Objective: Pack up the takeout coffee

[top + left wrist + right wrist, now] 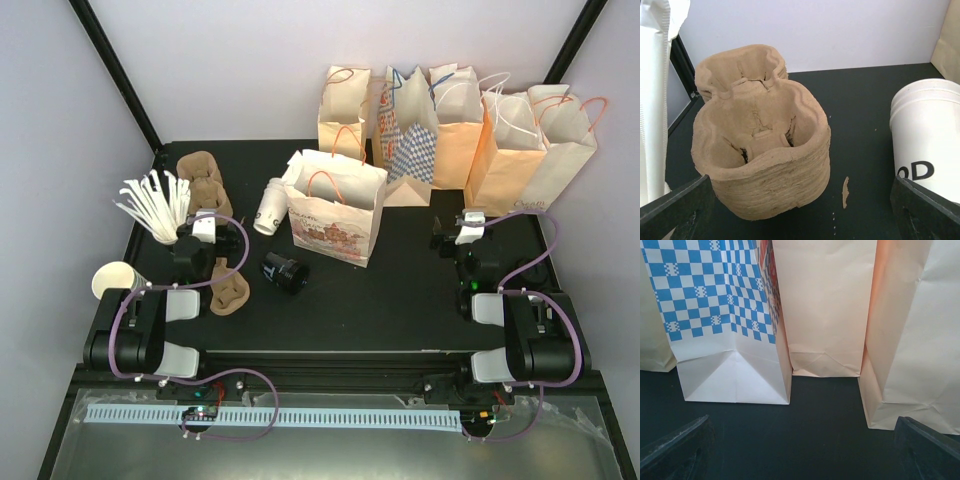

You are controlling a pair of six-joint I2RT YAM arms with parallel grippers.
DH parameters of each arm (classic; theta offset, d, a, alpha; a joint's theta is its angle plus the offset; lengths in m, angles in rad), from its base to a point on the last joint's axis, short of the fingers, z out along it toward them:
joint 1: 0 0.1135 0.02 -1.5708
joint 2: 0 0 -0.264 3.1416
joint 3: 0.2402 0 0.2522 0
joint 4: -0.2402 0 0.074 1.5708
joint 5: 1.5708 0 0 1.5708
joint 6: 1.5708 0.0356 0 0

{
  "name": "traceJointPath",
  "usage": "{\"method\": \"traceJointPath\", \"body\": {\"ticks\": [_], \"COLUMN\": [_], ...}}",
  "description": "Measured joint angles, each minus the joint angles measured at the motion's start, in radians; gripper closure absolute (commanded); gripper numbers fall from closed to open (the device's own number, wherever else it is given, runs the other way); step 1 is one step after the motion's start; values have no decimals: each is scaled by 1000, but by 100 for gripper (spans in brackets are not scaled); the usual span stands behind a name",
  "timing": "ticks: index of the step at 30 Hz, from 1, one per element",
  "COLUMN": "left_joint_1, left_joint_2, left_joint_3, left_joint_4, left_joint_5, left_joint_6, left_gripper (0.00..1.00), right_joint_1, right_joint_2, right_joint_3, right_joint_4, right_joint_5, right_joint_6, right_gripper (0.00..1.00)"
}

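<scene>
Small white paper cup with dark lettering [268, 208], on its side on the black table [400, 290], just left of a printed cream paper bag with orange handles [335, 215]. Further left, stacked brown moulded-pulp cup carriers [762, 150]. Left gripper [203, 230] facing them, jaws spread wide, empty. Right gripper [468, 228] facing a row of standing paper bags [825, 305], jaws likewise spread, empty.

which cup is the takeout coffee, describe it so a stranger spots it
Find the printed paper bag standing alone mid-table, in front of the row of bags. Left of it a small white cup lies on its side. Unlike the plain cup at the left edge, it carries dark lettering.
</scene>
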Motion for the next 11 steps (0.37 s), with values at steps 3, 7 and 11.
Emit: {"method": "traceJointPath", "body": {"ticks": [3,7,11], "left_joint_1": [0,0,0], "left_joint_2": [0,0,0], "left_joint_3": [0,0,0], "left_joint_4": [-5,-6,-8], "left_joint_5": [-4,-6,-6], "left_joint_6": [0,0,0], "left_gripper": [1,1,1], "right_joint_1": [0,0,0], "right_joint_2": [0,0,0], "right_joint_3": [0,0,0], "right_joint_4": [0,0,0], "right_joint_5": [0,0,0], "right_joint_6": [0,0,0], "right_gripper": [0,0,0]}}
